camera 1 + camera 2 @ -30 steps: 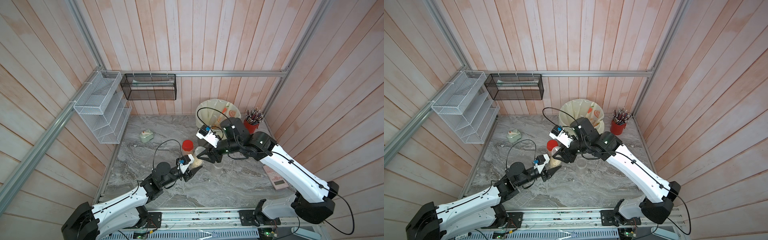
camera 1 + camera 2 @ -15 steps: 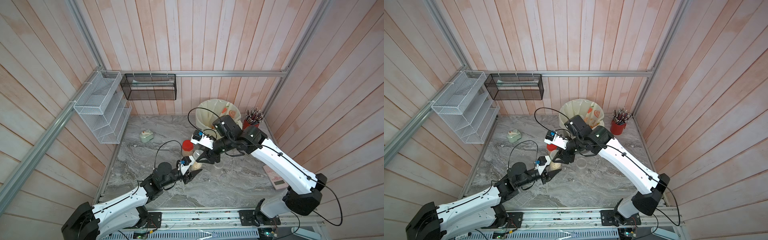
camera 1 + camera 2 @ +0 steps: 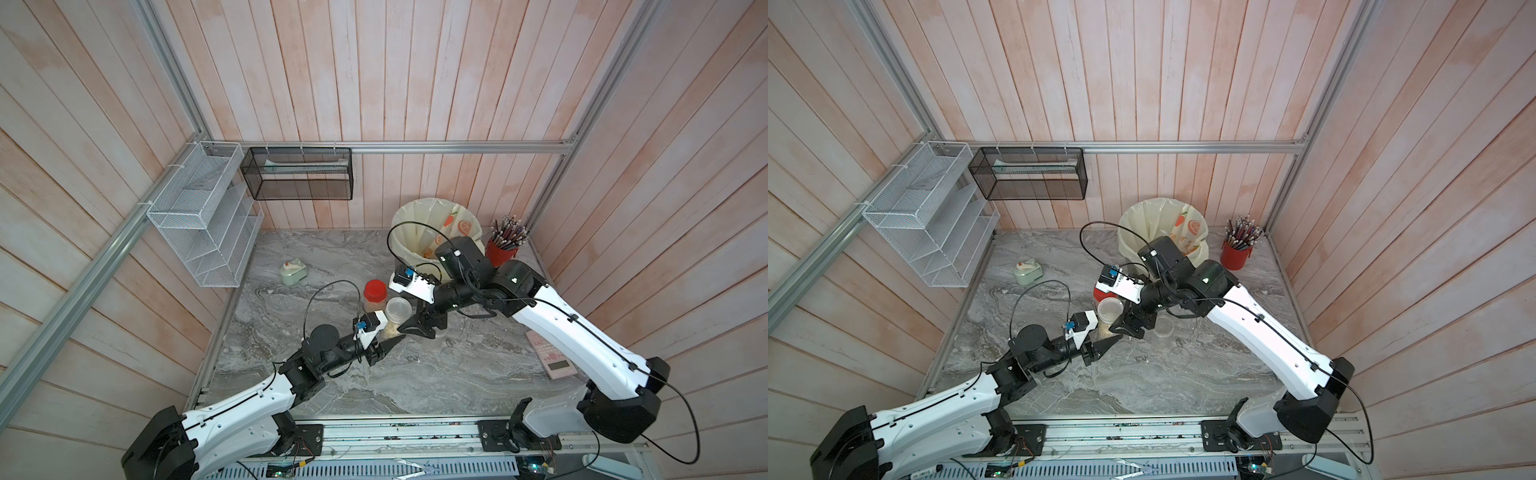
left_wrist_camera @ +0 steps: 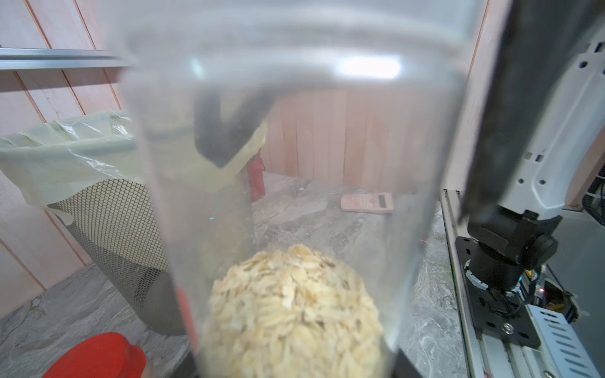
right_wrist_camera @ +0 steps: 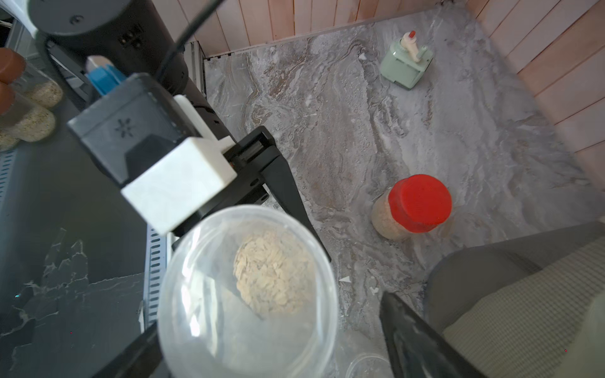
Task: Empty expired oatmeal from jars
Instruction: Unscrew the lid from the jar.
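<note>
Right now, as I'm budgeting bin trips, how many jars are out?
3: red-lidded jar standing free; clear-lidded jar in the left fingers; seemingly empty jar by the right fingers.

2 arms on show: left arm (image 3: 245, 409) and right arm (image 3: 590, 353), both glossy white shells with black joints, dotted with small dark screw holes. A thin black cable (image 3: 332, 286) loops off each wrist. There's a white-and-black camera block (image 5: 176, 176) with a blue plug (image 5: 104, 78). The left gripper (image 3: 392, 331) and right gripper (image 3: 417, 331) are matte black, their fingers (image 5: 288, 196) tapering to points. The bases (image 3: 619, 415) are chunky and black.
</note>
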{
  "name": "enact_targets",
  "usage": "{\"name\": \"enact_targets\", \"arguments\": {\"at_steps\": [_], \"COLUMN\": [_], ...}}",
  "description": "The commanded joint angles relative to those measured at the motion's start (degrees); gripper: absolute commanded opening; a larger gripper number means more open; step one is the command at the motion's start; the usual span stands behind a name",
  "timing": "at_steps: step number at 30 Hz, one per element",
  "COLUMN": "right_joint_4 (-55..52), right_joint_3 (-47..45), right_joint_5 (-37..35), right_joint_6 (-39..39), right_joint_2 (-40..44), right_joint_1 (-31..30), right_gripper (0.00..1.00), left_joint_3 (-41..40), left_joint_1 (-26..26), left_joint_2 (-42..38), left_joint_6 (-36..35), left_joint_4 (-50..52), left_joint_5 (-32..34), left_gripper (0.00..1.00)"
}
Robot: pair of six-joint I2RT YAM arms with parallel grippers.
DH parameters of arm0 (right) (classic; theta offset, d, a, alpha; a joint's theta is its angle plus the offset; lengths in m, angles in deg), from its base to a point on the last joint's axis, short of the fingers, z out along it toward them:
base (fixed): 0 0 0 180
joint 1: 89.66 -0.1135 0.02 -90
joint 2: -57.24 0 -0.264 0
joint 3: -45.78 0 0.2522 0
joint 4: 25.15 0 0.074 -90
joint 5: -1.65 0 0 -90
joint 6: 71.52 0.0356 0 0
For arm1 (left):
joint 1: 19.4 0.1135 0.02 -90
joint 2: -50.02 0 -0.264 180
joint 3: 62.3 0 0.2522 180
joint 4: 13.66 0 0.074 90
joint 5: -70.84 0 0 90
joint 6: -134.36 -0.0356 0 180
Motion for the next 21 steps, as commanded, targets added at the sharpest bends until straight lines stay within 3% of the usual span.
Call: {"name": "enact_targets", "arguments": {"at_steps": [1,7,15,21], "right_joint_4": [5.47,12.47,15.53,12.42], "right_joint_3": [-2.25,-7.52,-9.4,-6.12], "right_joint_5": [-1.92,-6.78,-14.41,-20.59], "right_joint_6": [1.98,14.54,49.45,57.81], "right_joint_2": [5.62,12.61,13.65,8.18], "right_joint_1": [1.05,5.3,5.41,0.63], "right_gripper": [0.93,0.94,0.81,0.81], "left_joint_3": [1.04,2.06,4.95,6.48], "left_joint_1": [0.38,0.29,-0.29,-1.27], "left_joint_2": [0.25,1.37,6.16,8.96], "left_joint_6": [-1.64,-5.37,-11.36,-13.73], "left_joint_4": [-2.41,-1.55,-2.89,-3.11], "left_joint_5": [1.69,10.62,20.77,24.25], "left_gripper": [0.0,0.0,0.0,0.0]}}
